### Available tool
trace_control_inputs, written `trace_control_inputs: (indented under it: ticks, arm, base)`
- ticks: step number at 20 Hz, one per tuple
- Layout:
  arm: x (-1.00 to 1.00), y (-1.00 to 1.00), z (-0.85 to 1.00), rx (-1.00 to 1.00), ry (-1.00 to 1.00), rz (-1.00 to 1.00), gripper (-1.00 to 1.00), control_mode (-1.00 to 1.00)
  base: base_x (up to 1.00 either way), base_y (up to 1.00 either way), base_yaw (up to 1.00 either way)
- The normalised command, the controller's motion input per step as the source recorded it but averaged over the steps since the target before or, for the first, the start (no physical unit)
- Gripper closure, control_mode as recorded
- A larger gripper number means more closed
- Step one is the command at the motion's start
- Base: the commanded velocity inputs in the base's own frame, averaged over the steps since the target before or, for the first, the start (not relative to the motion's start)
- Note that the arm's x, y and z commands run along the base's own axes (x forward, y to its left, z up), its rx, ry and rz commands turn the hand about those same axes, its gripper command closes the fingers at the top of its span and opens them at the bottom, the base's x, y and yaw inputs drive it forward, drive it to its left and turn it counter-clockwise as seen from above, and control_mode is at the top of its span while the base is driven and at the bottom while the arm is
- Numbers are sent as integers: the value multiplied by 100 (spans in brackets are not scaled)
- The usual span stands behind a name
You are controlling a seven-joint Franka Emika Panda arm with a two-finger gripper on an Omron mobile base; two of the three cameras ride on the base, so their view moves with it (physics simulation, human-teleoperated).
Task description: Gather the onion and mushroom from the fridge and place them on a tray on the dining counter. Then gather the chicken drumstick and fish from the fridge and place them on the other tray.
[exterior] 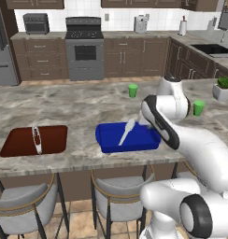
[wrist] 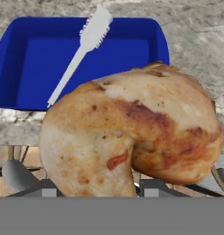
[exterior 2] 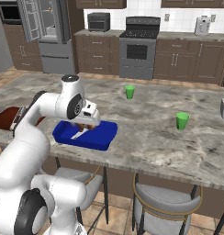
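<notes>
Golden-brown drumstick [wrist: 132, 142], mottled with reddish patches, lumpy and tapering toward the jaws, clamped between the fingers of the gripper [wrist: 93, 195], part-open around it. Just beyond the jaws on the counter [exterior: 78, 102], blue tray [wrist: 22, 69] holding a slim white brush [wrist: 81, 48] lying diagonally. Off to one side, red-brown tray [exterior: 22, 144] holding a pale elongated piece [exterior: 37, 139].

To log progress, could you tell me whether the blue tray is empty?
Not empty: a slim white object lies diagonally in the blue tray, its broad end at the far rim.
</notes>
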Motion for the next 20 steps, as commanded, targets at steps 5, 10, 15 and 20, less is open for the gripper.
trace_control_inputs:
  ticks: [5,10,15,20]
  arm:
    - [71,0,-56,0,0,0,100,-100]
    - [57,0,-43,0,1,0,100,-100]
    - [18,0,-23,0,5,0,100,-100]
    - [13,0,-35,-1,5,1,100,-100]
  base:
    - [0,0,0]
    - [0,0,0]
    - [0,0,0]
    - [0,0,0]
